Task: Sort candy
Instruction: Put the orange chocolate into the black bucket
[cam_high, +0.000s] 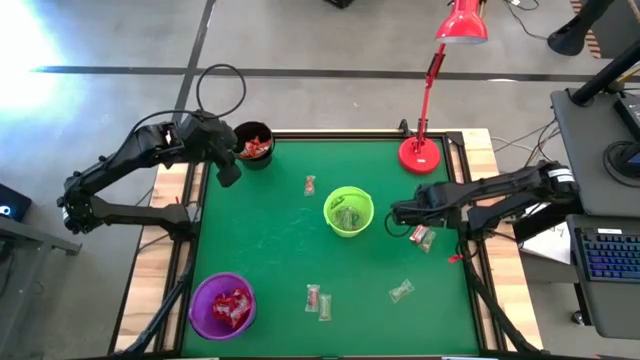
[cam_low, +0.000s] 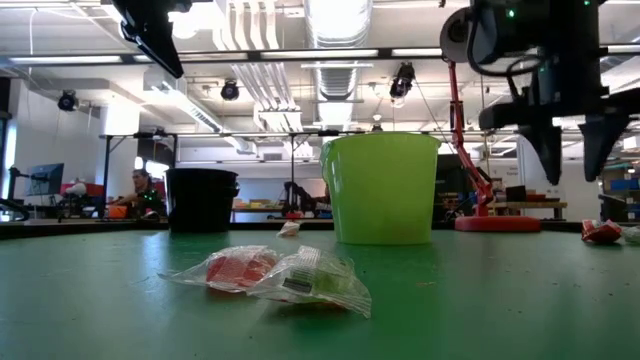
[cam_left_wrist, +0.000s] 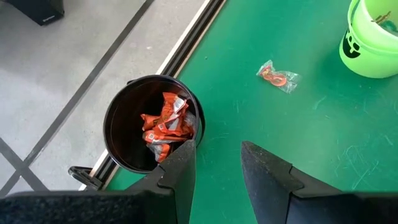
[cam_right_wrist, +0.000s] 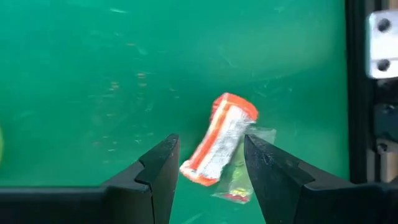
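The green table (cam_high: 290, 240) fills the middle of the high view, and the sorting on it is judged to be partly done. Three cups have been loaded: the purple cup (cam_high: 222, 304), lower left, holds red candy; the green cup (cam_high: 348, 211), centre, holds pale pieces; the black cup (cam_high: 254, 145), upper left, holds orange-red wrappers.

The left gripper (cam_high: 228, 172) is seen in the upper left, just beside the black cup, with its jaws apart and nothing between them. The right gripper (cam_high: 402, 214) is seen at centre right, between the green cup and the table's right edge; its jaws stand apart around, but not clamped on, an orange-and-silver candy (cam_right_wrist: 219, 138) lying on the cloth against a clear-wrapped piece (cam_right_wrist: 239, 180).

Loose candy is left to be sorted: a pair (cam_high: 318, 300) at lower centre, one clear piece (cam_high: 401, 291) at lower right, and one small piece (cam_high: 310, 184) at upper centre. Several pick-ups are therefore judged to remain.
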